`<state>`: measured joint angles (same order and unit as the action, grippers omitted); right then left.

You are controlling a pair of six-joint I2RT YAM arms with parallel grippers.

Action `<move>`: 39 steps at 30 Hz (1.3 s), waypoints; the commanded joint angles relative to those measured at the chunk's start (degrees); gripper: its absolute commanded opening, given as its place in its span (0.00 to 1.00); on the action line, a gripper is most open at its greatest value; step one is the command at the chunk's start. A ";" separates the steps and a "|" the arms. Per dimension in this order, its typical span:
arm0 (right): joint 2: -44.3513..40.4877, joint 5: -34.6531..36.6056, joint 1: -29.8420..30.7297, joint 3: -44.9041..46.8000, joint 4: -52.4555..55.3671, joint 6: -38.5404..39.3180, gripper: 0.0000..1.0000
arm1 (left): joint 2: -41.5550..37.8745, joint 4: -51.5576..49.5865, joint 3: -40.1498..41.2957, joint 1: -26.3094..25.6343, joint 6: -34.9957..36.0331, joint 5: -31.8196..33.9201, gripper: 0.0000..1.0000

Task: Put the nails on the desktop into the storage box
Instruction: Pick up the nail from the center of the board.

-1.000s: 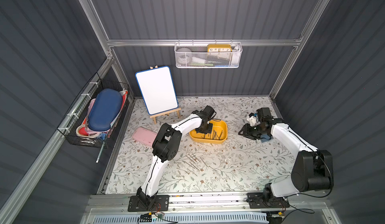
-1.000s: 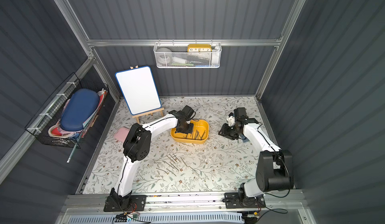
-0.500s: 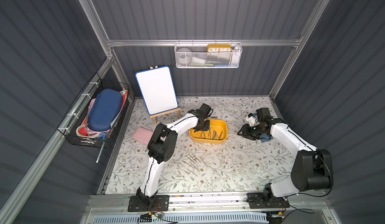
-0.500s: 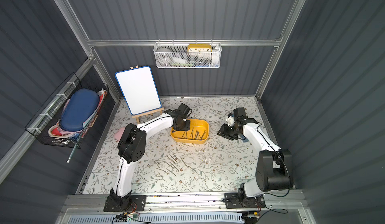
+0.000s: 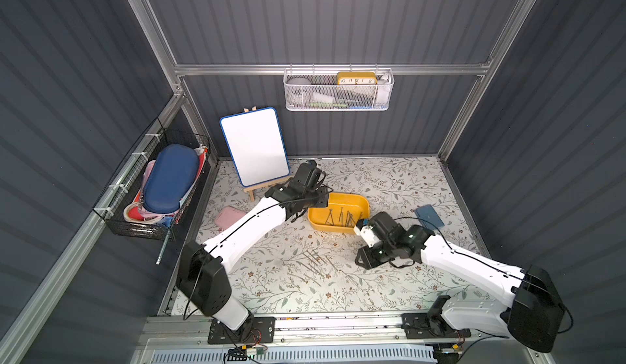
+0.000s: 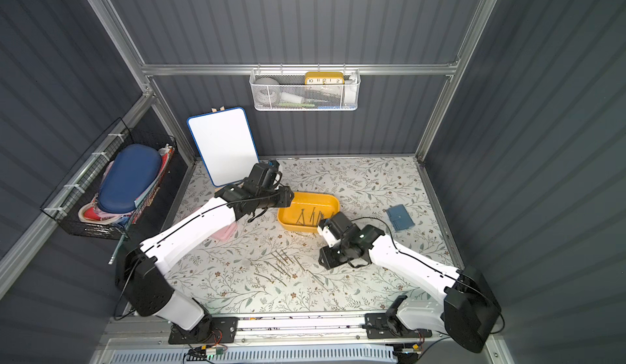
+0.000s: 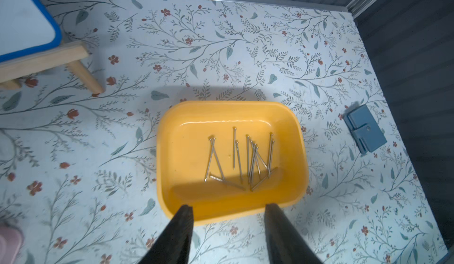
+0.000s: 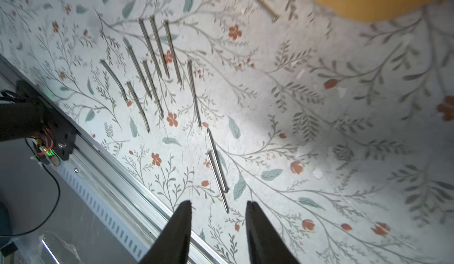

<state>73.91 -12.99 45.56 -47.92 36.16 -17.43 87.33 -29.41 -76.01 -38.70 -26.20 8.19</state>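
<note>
The yellow storage box (image 5: 352,200) (image 6: 321,198) (image 7: 172,140) stands mid-desktop with several grey nails (image 7: 240,159) (image 5: 340,218) lying in it. My left gripper (image 7: 228,208) (image 5: 318,199) (image 6: 284,198) hovers open over the box's left rim, nothing between its fingers. More nails (image 5: 311,264) (image 6: 283,262) (image 8: 157,61) lie loose on the flowered desktop (image 5: 389,183) in front of the box. My right gripper (image 8: 218,203) (image 5: 364,260) (image 6: 325,260) hangs open just above the desktop beside them, one nail's tip (image 8: 224,205) just ahead of its fingers. A single nail (image 8: 260,0) lies by the box's front wall.
A whiteboard on a wooden easel (image 5: 254,149) stands at the back left, a pink case (image 5: 228,216) left of the box, a blue wallet (image 5: 429,215) (image 7: 364,131) to its right. A metal rail (image 5: 305,321) runs along the front edge. Baskets hang on the walls.
My left gripper has opened and drawn back from over the box's middle to its left rim. My right arm has swung from right of the box forward to the loose nails.
</note>
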 commanded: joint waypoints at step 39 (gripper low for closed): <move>38.46 12.40 9.53 -22.25 -1.06 6.99 0.23 | -13.14 -9.75 27.40 -0.28 -16.96 8.88 0.61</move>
<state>109.47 -0.99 54.76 -70.57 34.11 -10.59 75.46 -36.80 -49.39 -39.35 -43.07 15.62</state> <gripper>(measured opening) 0.240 0.611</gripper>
